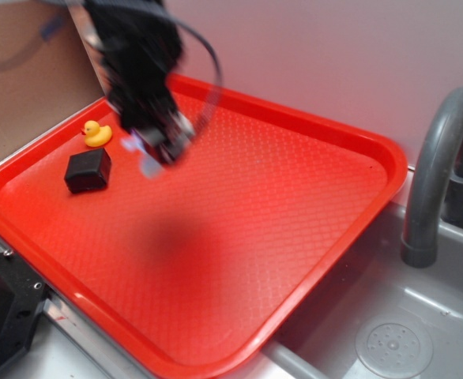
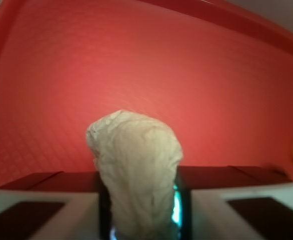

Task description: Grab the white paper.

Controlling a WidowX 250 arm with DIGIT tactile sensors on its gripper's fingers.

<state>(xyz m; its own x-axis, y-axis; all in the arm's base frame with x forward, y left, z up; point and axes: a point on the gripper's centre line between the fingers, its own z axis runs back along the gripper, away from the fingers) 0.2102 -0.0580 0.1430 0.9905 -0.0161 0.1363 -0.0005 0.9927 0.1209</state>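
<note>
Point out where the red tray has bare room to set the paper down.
Free: the red plastic tray's whole middle and the side toward the grey faucet. Crowded: the far corner, where the yellow rubber duck, black block and the gripper holding the white crumpled paper cluster.

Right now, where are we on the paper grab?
Grasp looks done: the wrist view shows the white paper pinched in the end effector. In hand: the exterior view shows the arm raised above the red tray, paper hanging clear beside the black block. Little seems left beyond holding it.
</note>
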